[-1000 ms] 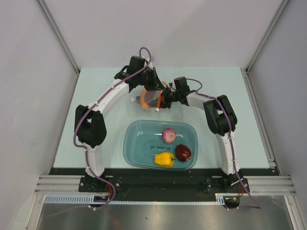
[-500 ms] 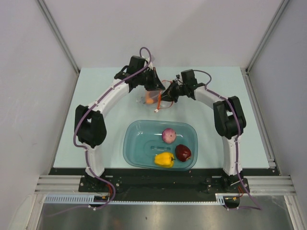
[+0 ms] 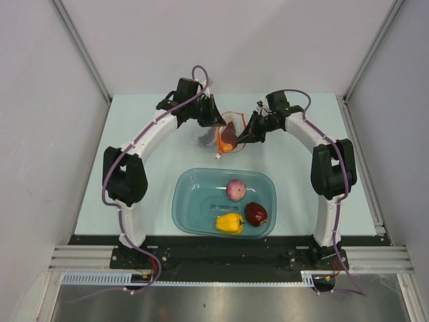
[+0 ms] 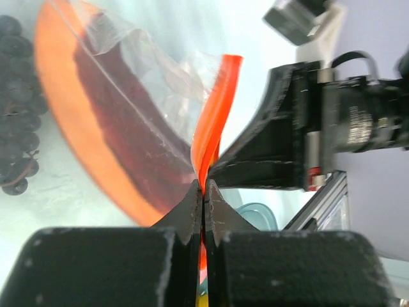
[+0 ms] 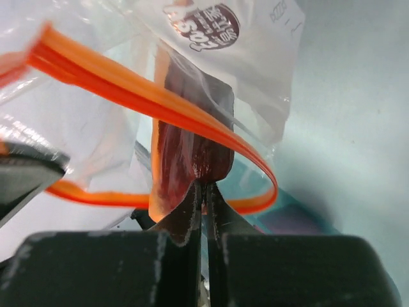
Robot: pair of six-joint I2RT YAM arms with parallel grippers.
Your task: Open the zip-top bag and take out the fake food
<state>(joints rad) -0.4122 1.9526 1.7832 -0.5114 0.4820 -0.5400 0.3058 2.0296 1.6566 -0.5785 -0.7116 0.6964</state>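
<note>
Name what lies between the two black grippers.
The small clear plastic zip-top bag with an orange-red zip strip, holding a long orange-and-maroon slice; top view shows it.

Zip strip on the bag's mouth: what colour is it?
Bright orange-red. The zip strip shows best in the right wrist view.

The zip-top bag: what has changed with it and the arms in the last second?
The right gripper, shut on the orange-and-maroon slice, moved right, away from the left gripper, pulling the slice toward the bag's mouth. The left gripper kept its grip and place. The onion, apple and pepper stayed in the tub.
</note>
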